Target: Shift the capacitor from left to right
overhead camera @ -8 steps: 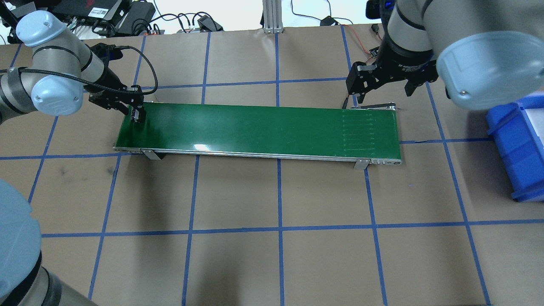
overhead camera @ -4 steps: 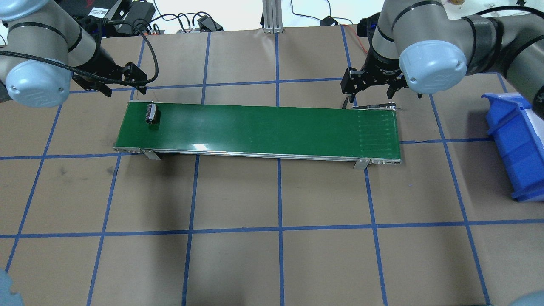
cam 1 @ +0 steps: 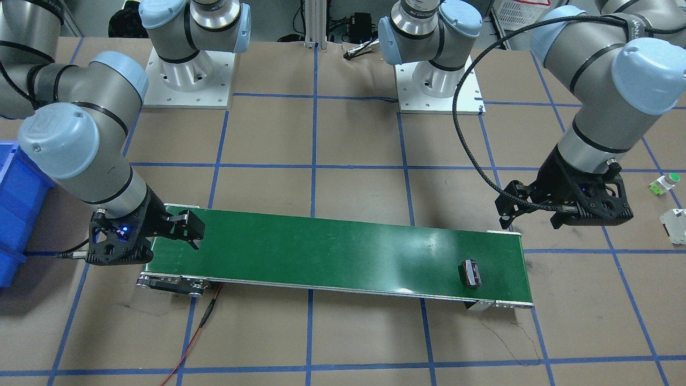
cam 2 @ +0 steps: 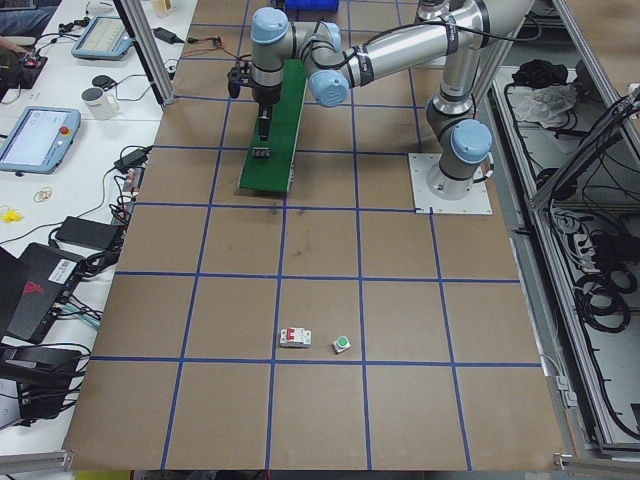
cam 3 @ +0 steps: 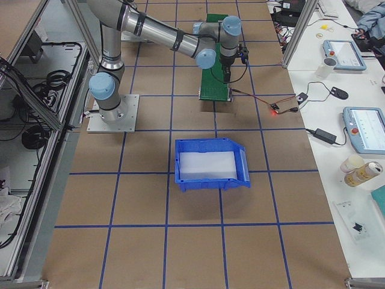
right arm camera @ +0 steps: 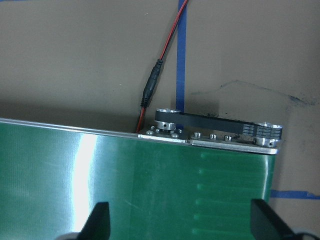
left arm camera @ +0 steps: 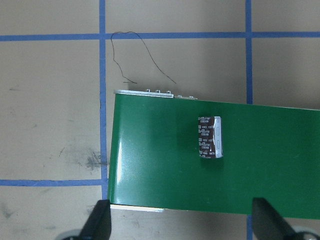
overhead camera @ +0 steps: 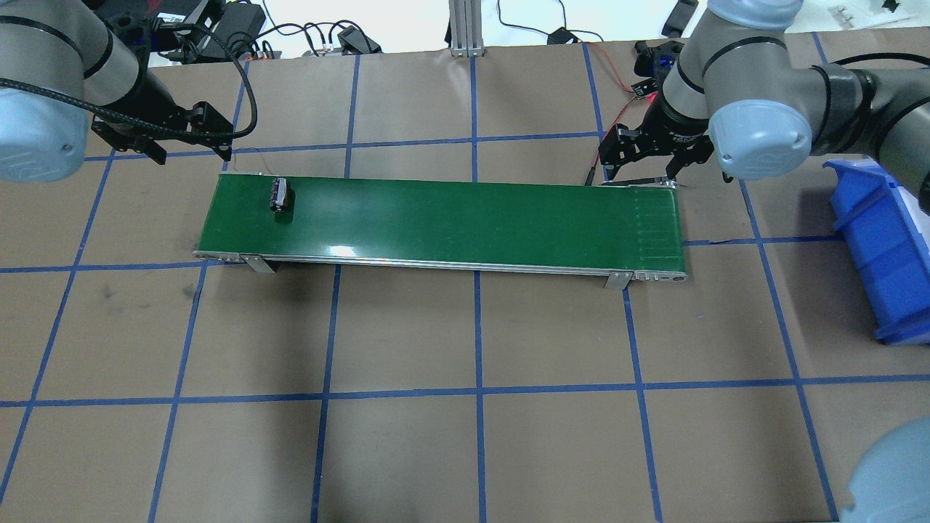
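**Capacitor on belt, both pincers spread and empty**

**Hidden or unclear.** The blue bin (overhead camera: pixel 883 247) is cut off by the right edge of the overhead view. A whitish block (cam 1: pixel 675 222) is cut off by the edge of the front-facing view, beside a small green-capped part (cam 1: pixel 664 184). In the two side views the capacitor is too small to make out. In each wrist view only the two fingertips are seen, at the lower corners.

**Pincers.** The left pincer (overhead camera: pixel 192 145) is spread wide and nothing is held or touched. It is raised over the tabletop (overhead camera: pixel 465 407), just beyond the far left corner of the green belt (overhead camera: pixel 465 218). The right pincer (overhead camera: pixel 641 168) is likewise spread wide and empty. It is placed over the belt's far edge at the right end, above the roller and the red wire (right arm camera: pixel 165 40).

**Edges and room.** The capacitor (overhead camera: pixel 280 195) lies on its side on the belt, near the left end and closer to the far edge than to the near one. It is apart from the left pincer. Most of the belt's length lies between the capacitor and the right pincer. The bin stands on the tabletop, well apart from the belt's right end.
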Robot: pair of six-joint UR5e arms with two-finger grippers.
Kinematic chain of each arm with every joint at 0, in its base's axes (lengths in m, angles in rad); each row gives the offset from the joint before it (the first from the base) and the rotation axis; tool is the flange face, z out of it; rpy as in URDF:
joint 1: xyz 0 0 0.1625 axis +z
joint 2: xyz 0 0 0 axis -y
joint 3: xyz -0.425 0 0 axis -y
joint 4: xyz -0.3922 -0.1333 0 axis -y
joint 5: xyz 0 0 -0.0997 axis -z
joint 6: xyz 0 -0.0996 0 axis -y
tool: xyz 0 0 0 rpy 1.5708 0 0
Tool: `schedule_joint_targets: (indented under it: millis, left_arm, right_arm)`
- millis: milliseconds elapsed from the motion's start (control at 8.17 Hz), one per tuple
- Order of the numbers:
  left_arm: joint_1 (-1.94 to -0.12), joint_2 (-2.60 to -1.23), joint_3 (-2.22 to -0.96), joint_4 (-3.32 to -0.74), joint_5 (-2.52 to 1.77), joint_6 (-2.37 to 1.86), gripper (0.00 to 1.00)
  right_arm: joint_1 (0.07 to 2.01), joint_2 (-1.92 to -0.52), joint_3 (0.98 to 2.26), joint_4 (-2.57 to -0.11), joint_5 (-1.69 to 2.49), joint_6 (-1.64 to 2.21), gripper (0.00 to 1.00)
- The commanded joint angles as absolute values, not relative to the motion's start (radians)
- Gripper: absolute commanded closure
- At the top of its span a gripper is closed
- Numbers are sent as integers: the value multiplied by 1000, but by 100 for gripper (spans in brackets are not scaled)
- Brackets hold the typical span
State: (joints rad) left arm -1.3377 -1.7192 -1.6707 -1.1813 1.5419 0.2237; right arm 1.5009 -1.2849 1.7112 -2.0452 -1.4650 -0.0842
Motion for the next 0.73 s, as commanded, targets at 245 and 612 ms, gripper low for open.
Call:
schedule_joint_targets:
  millis: [245,612]
  left_arm:
    - [-1338,-1733,-1677,-1187,1536,229,0]
    - [-1336,-1740,-1675,-1192,1534,221,0]
  right_arm:
    - [1497,-1266,1769,-2004,-1442,-23,0]
    - [1497,-1269,1761,-1990,-1440,-12,0]
